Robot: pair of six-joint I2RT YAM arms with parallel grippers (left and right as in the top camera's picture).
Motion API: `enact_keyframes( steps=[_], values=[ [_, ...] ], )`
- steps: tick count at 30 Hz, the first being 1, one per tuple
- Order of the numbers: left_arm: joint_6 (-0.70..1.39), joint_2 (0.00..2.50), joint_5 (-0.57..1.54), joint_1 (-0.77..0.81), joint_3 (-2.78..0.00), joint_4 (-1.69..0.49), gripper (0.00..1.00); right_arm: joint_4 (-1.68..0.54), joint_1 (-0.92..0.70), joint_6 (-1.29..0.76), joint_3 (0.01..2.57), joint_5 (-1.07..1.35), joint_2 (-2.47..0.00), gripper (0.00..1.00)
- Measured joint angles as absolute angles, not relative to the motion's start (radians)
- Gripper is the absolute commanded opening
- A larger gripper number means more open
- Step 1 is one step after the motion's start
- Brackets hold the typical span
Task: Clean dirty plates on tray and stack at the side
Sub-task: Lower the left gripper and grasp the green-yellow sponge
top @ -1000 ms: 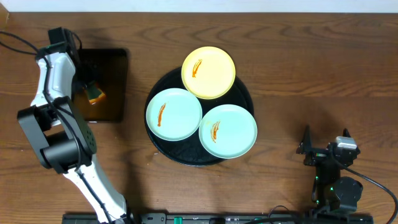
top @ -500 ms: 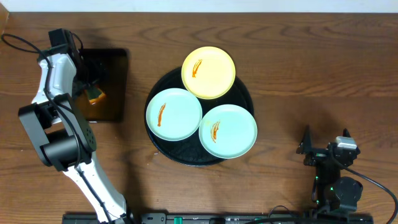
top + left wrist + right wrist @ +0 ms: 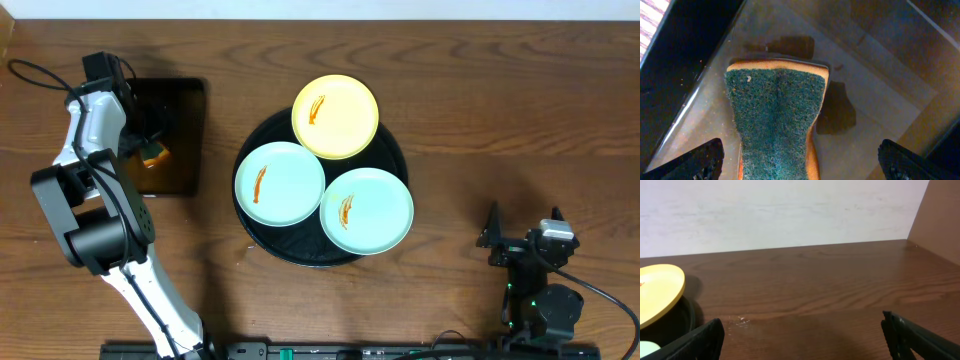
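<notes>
The left gripper (image 3: 801, 161) stands with its jaws spread wide and nothing between them gripped; both fingertips (image 3: 700, 161) sit clear of the sponge (image 3: 775, 115), a rectangular block with a dark green scouring face over an orange-yellow foam body, which lies between them in the wrist view; the sponge rests in the small black rectangular tray (image 3: 187, 120), whose floor is wet with thin brownish liquid; that tray sits at the far left of the brown wooden table (image 3: 500, 100), with the left arm reaching over it.

The right gripper (image 3: 523, 228) is likewise spread wide and empty; it sits low at the near right of the table, well apart from everything else, and its wrist camera looks across bare wood to a white wall (image 3: 790, 210).

At the table's middle lies the large round black tray (image 3: 290, 255) with a raised rim and glossy surface; on it rest three small round plates, each bearing an orange smear; the pale yellow plate (image 3: 335, 117) is at the far side, overhanging the rim; one pale mint-blue plate (image 3: 280, 183) is on the left; the other mint-blue plate (image 3: 367, 210) is at the near right, its edge reaching past the rim; the plates meet at their edges, and which lies uppermost I cannot tell.
</notes>
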State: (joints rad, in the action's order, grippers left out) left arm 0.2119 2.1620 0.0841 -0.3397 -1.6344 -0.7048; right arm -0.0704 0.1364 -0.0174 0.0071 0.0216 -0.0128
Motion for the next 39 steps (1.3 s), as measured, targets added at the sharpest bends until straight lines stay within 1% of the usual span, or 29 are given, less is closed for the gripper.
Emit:
enact_keyframes(
  steps=[5,6,9,10,15,17,19,20,21,22,24,26,28,29,31,32,37,39],
  values=[
    [0.212,2.162,0.084,-0.340,-1.583,-0.692,0.99,-0.070,0.136,-0.017,0.007,0.022,-0.013,0.99],
    [0.212,2.162,0.084,-0.340,-1.572,-0.688,0.98,-0.070,0.136,-0.017,0.007,0.022,-0.013,0.99],
    [0.208,2.162,0.080,-0.340,-1.563,-0.675,0.89,-0.070,0.136,-0.017,0.007,0.022,-0.013,0.99],
    [0.211,2.162,0.079,-0.340,-1.563,-0.672,0.87,-0.070,0.136,-0.017,0.007,0.022,-0.013,0.99],
    [0.206,2.162,0.080,-0.340,-1.563,-0.661,0.86,-0.070,0.136,-0.017,0.007,0.022,-0.013,0.99],
    [0.208,2.162,0.080,-0.340,-1.563,-0.659,0.79,-0.070,0.136,-0.017,0.007,0.022,-0.013,0.99],
    [0.210,2.162,0.080,-0.340,-1.563,-0.655,0.69,-0.070,0.136,-0.017,0.007,0.022,-0.013,0.99],
    [0.210,2.162,0.080,-0.340,-1.563,-0.653,0.61,-0.070,0.136,-0.017,0.007,0.022,-0.013,0.99],
    [0.210,2.162,0.080,-0.340,-1.563,-0.653,0.55,-0.070,0.136,-0.017,0.007,0.022,-0.013,0.99],
    [0.212,2.162,0.080,-0.340,-1.562,-0.652,0.47,-0.070,0.136,-0.017,0.007,0.022,-0.013,0.99],
    [0.214,2.162,0.081,-0.340,-1.562,-0.649,0.29,-0.070,0.136,-0.017,0.007,0.022,-0.013,0.99],
    [0.208,2.162,0.080,-0.340,-1.562,-0.649,0.20,-0.070,0.136,-0.017,0.007,0.022,-0.013,0.99],
    [0.208,2.162,0.080,-0.340,-1.562,-0.648,0.19,-0.070,0.136,-0.017,0.007,0.022,-0.013,0.99],
    [0.206,2.162,0.080,-0.340,-1.562,-0.648,0.15,-0.070,0.136,-0.017,0.007,0.022,-0.013,0.99],
    [0.208,2.162,0.080,-0.340,-1.562,-0.648,0.11,-0.070,0.136,-0.017,0.007,0.022,-0.013,0.99],
    [0.207,2.162,0.080,-0.340,-1.562,-0.649,0.08,-0.070,0.136,-0.017,0.007,0.022,-0.013,0.99],
    [0.206,2.129,0.089,-0.340,-1.555,-0.662,0.08,-0.070,0.136,-0.017,0.007,0.022,-0.013,0.99],
    [0.205,2.094,0.099,-0.340,-1.552,-0.676,0.13,-0.070,0.136,-0.017,0.007,0.022,-0.013,0.99]
  ],
)
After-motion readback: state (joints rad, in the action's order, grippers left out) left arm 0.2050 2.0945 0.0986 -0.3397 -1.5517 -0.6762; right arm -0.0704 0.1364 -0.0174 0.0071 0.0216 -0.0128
